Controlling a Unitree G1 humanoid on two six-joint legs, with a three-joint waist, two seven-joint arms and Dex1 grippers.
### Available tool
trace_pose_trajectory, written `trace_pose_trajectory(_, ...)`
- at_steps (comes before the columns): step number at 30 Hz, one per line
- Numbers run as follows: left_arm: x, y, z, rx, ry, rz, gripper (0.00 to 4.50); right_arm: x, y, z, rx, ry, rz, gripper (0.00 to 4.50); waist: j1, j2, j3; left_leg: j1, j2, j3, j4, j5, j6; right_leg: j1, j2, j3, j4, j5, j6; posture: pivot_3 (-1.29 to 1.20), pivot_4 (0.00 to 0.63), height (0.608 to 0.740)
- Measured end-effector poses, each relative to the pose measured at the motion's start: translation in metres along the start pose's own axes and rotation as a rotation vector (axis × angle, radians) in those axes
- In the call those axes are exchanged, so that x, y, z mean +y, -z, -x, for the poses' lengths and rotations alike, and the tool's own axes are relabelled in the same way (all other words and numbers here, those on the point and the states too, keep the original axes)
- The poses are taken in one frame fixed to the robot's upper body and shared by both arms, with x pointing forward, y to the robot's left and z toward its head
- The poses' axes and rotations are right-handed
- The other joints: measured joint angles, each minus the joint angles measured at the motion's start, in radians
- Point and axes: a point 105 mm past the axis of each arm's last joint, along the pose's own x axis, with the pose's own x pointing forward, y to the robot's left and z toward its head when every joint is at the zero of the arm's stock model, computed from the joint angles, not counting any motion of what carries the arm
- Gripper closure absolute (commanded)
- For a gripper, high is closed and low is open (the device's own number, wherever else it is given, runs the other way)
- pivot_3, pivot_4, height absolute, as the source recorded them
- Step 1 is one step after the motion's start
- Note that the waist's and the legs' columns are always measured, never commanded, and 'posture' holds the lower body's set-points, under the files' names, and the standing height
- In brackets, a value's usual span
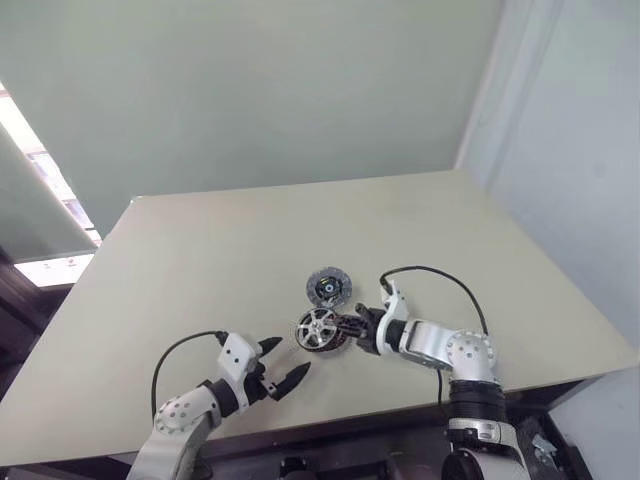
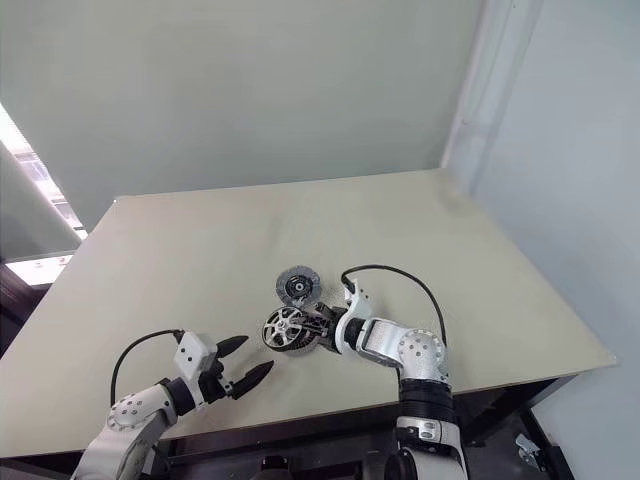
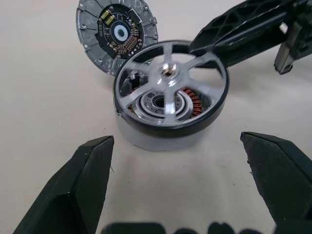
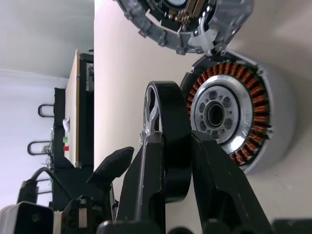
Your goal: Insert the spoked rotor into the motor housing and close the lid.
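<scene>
The spoked rotor (image 3: 170,80), a silver wheel with a dark rim, hangs just above the motor housing (image 4: 229,114). My right gripper (image 4: 175,139) is shut on the rotor's rim. The housing lies on the table (image 1: 200,260) with its copper windings (image 3: 195,100) and silver centre facing up, showing through the spokes. The lid (image 1: 328,288), a grey disc with a dark centre, lies flat just behind the housing. My left gripper (image 1: 290,358) is open and empty a short way to the near left of the housing, with its fingers (image 3: 73,190) pointing at it.
The beige table stretches wide to the back and both sides. Its front edge (image 1: 330,420) runs close under both arms. A black cable (image 1: 440,275) loops over the right wrist.
</scene>
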Motion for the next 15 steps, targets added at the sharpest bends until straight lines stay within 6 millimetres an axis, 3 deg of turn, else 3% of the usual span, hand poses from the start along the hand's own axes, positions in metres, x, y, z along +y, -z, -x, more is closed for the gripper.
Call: trace_pose_trajectory(15,-0.0016,0.0008,0.0007,0.002,0.0,0.002,0.0,-0.0044,-0.0028,-0.0085,-0.048,-0.018,-0.054,4.1,0.0,0.0,0.0,0.0,0.0,0.0,0.0,0.0,0.0,0.0,0.0,0.0,0.0,0.001,0.001,0.0,0.0,0.74)
